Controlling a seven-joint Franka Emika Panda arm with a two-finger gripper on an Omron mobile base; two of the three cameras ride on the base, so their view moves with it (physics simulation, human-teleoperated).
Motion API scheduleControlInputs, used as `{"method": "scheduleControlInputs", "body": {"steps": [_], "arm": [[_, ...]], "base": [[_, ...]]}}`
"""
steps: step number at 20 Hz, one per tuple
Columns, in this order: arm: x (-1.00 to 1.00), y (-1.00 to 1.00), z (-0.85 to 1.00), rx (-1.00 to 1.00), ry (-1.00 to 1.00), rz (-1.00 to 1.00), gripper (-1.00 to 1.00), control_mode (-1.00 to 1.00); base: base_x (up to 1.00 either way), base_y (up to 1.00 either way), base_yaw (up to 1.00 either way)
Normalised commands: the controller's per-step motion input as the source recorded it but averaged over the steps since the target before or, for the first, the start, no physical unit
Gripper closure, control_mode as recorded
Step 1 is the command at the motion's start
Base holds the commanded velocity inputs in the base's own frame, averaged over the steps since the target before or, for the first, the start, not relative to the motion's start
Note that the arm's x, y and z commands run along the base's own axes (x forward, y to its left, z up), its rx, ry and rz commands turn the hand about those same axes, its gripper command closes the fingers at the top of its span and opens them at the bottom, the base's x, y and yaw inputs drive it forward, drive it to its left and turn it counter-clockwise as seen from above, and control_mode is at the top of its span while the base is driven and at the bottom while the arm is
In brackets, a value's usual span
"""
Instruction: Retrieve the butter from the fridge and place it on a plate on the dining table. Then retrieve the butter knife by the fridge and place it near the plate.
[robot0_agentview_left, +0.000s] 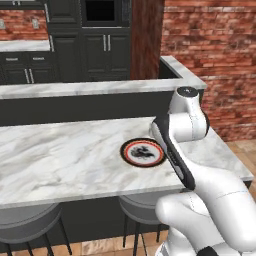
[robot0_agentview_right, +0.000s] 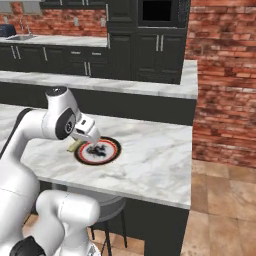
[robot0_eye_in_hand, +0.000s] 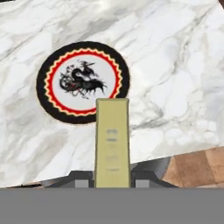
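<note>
The small pale-yellow stick of butter (robot0_eye_in_hand: 112, 142) is held clamped in the two-finger gripper (robot0_eye_in_hand: 112, 183) just above the near rim of the round dark-rimmed, red-ringed plate (robot0_eye_in_hand: 83, 82) on the white-grey veined marble dining table (robot0_eye_in_hand: 175, 65); placing is judged in hand, and a short advance, lowering and release over the plate's centre are called for.

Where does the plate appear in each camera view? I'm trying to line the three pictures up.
Left base view: the plate lies right of centre on the dining table, partly behind the arm.
Right base view: left of centre, under the gripper.
Hand view: upper left, beyond the held butter.
Shared landmark: the marble table's near edge.
</note>
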Motion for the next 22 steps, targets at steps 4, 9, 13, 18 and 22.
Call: {"method": "scheduleControlInputs", "body": {"steps": [4,9,13,18,22], "arm": [[0.79,0.00,-0.54,-0.04,0.03,-0.16,1.00,-1.00],[0.42,0.00,-0.51,0.00,0.00,-0.05,1.00,-1.00],[0.29,0.00,-0.50,0.02,-0.07,0.00,1.00,-1.00],[0.29,0.00,-0.51,0.03,0.00,0.00,1.00,-1.00],[0.40,0.00,-0.47,0.05,0.06,-0.05,1.00,-1.00]], "base": [[0.00,0.00,0.00],[0.00,0.00,0.00],[0.00,0.00,0.00],[0.00,0.00,0.00],[0.00,0.00,0.00]]}}
